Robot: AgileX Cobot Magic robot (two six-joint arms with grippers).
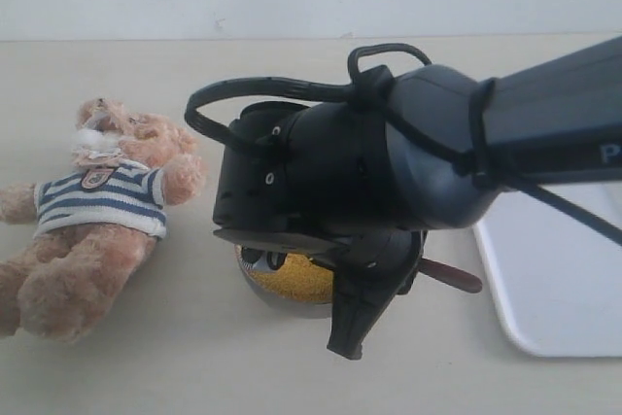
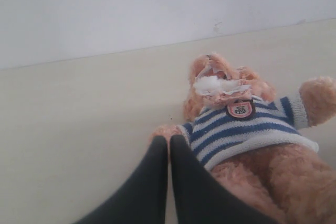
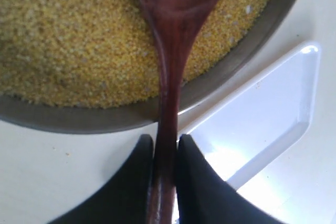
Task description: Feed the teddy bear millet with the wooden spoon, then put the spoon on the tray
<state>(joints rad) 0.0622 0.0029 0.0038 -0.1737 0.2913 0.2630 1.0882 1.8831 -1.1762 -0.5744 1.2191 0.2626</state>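
- Now the wooden spoon [image 3: 169, 72] is pinched at its slim handle by the right gripper [image 3: 165, 144], w/ the jaws pressing on both sides of the handle.
- Its long axis runs straight out from the jaws, over the rim of the metal bowl [image 3: 247, 66]. The oval end sits over the millet [image 3: 68, 40]. Whether the tip touches the grain I cannot tell, bc the frame edge cuts it. The part of the hollow that shows carries no grain.
- Tray [image 3: 262, 119] lies just beside the bowl, on the handle's side. In the ext. view the spoon's handle end pokes toward it.
- Teddy bear [image 1: 97, 206] lies on its back on the table [image 1: 194, 366], on the other side of the bowl from the tray and apart from the bowl. Its white muzzle [image 2: 218, 85] is at the far end of the body.
- So, I judge, a loaded spoon must travel leftward in the ext. view, away from the tray. The oval end points roughly that way.
- Left gripper [image 2: 169, 141] is nearer to the bear, close by its arm, but its jaws are pressed together w/ nothing between. The right one has the spoon, so it must reach across.
- R wrist view alone shows the pinch and the grain under the spoon.
- Ext. view hides both behind the right arm [image 1: 437, 143], but alone shows bear, bowl and tray in one row.
- L wrist view alone gives the muzzle and chest badge from close.
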